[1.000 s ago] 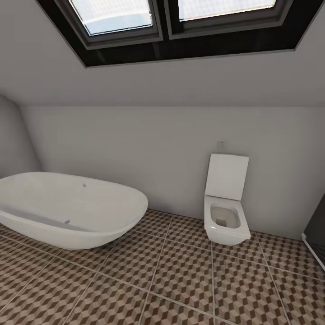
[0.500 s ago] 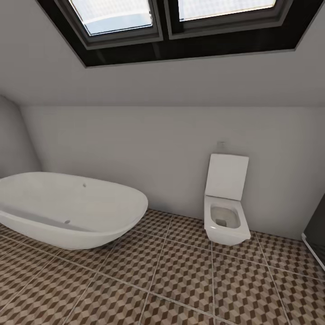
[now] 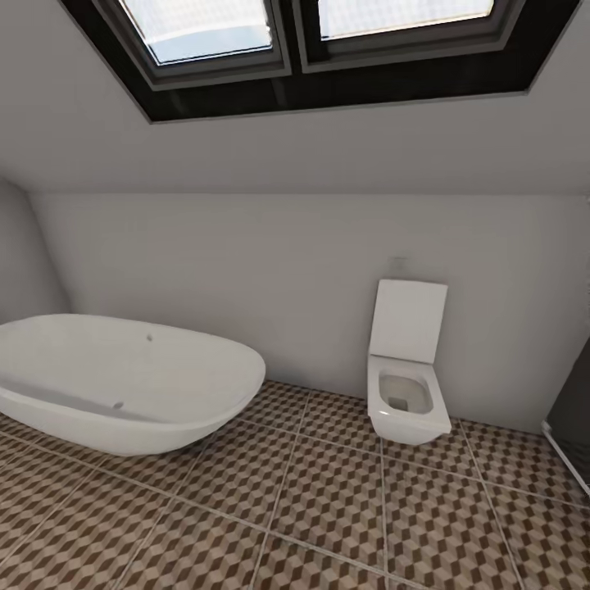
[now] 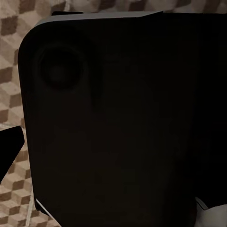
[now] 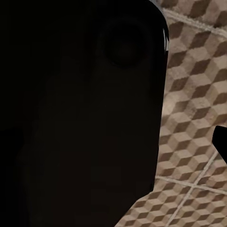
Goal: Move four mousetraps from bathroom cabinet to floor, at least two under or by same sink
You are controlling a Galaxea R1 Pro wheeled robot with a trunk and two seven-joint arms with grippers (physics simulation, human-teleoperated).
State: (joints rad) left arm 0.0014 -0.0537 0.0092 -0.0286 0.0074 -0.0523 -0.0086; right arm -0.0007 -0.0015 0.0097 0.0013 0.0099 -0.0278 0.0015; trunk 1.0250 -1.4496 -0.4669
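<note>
A white oval freestanding bathtub (image 3: 123,381) and a white wall-hung toilet (image 3: 406,369) with raised lid stand on the cube-patterned brown and beige tiled bathroom floor (image 3: 328,500). Dark robot housing blocks both wrist views, so I cannot tell how either gripper's jaws stand

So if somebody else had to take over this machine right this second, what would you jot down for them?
Left tool and right tool: open or shut cannot be told; both wrist views are mostly blocked by a dark body, with patterned tile around it.
Head view: white bathtub at left, wall-hung toilet with its lid up at right, skylight above, bathroom floor in cube-pattern tile.
Job's things: no mousetraps, cabinet or sink can be seen here.
Done: nothing that can be confirmed; the floor patch seen carries no traps.
Left: probably turn to find the cabinet, take out four traps, set them on this floor, two by one sink.
</note>
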